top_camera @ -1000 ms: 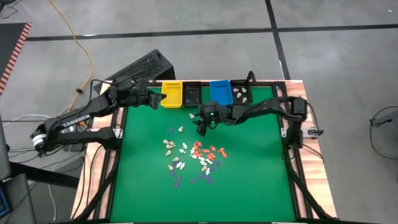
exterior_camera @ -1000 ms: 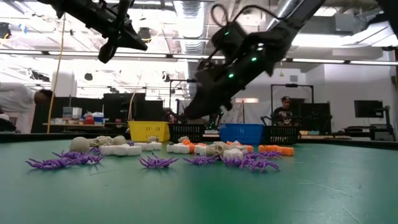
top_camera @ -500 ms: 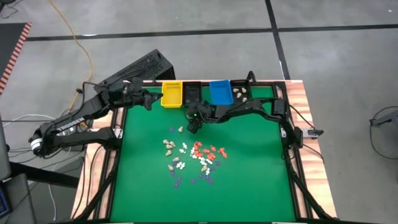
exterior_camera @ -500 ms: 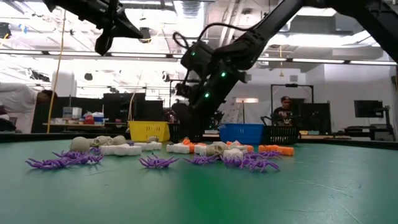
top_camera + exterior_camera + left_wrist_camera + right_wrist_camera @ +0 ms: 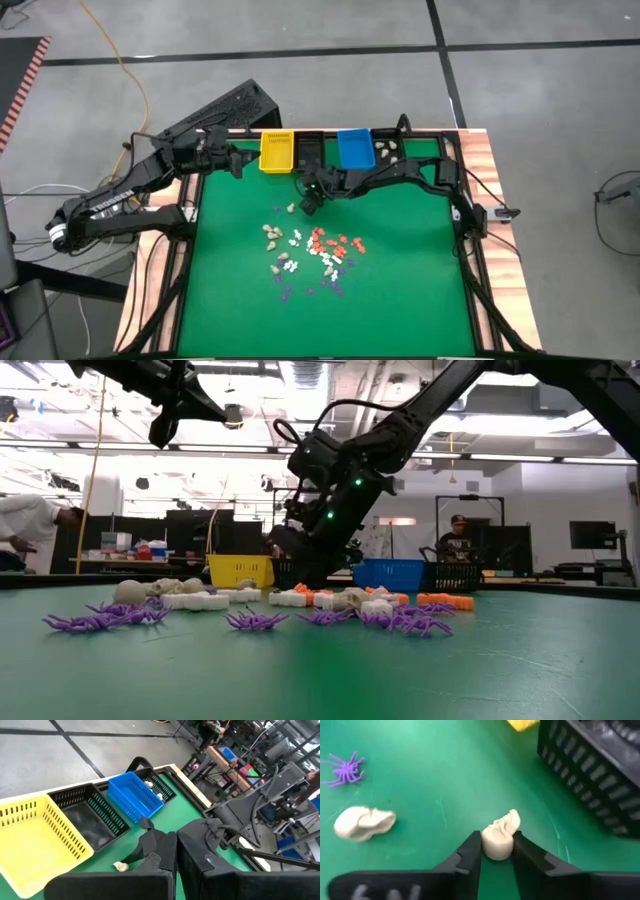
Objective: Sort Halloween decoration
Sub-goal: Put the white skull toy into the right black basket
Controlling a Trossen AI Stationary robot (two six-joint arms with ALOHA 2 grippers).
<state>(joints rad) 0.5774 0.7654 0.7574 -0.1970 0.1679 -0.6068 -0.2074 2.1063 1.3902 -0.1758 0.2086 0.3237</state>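
Halloween decoration (image 5: 315,250) lying scattered mid-mat, white, cream, orange, purple pieces, one cream skull (image 5: 499,836) sitting nearer the far edge

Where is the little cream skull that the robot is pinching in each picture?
High view: the cream skull lies under the right gripper, just in front of the black bin.
Low view: hidden behind the right gripper; not visible.
Left wrist view: skull on the green mat near the black bin.
Right wrist view: skull between the fingers.
Shared landmark: the black bin.
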